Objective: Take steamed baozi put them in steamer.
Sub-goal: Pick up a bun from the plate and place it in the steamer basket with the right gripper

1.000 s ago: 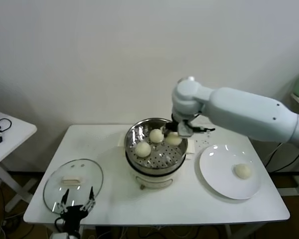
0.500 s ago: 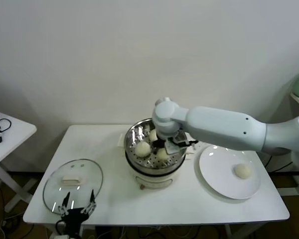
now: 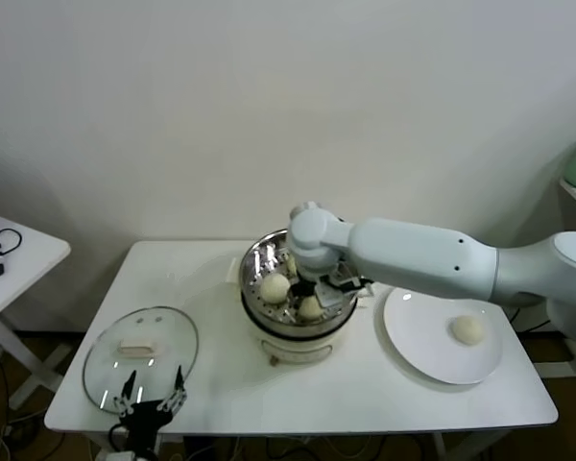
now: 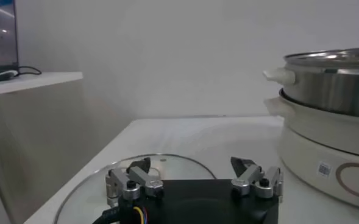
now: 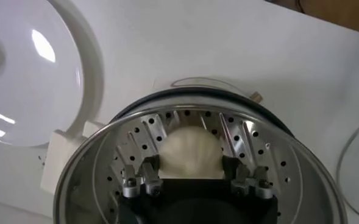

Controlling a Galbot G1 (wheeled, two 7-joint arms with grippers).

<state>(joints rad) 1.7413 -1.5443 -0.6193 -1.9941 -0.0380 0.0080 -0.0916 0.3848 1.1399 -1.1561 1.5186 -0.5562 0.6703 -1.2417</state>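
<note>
The steel steamer [image 3: 256, 265] stands on its cream base at the table's middle. My right gripper [image 3: 312, 296] reaches down inside it, shut on a steamed baozi [image 3: 310, 307] low over the perforated floor. In the right wrist view that baozi [image 5: 190, 152] fills the gap between the fingers [image 5: 150, 173]. A second baozi [image 3: 275, 287] lies in the basket beside it, and a third [image 3: 292, 261] is mostly hidden behind the wrist. One more baozi [image 3: 468, 329] rests on the white plate [image 3: 418, 331] to the right.
My left gripper [image 3: 152, 396] is parked, open, at the front left table edge by the glass lid [image 3: 139, 348]. The left wrist view shows the lid [image 4: 106, 176] and the steamer's side [image 4: 331, 85]. A small side table [image 3: 19, 259] stands far left.
My right arm has swung left over the steamer and dropped, carrying the baozi from the basket's far right rim down into its front middle. The left arm has not moved.
</note>
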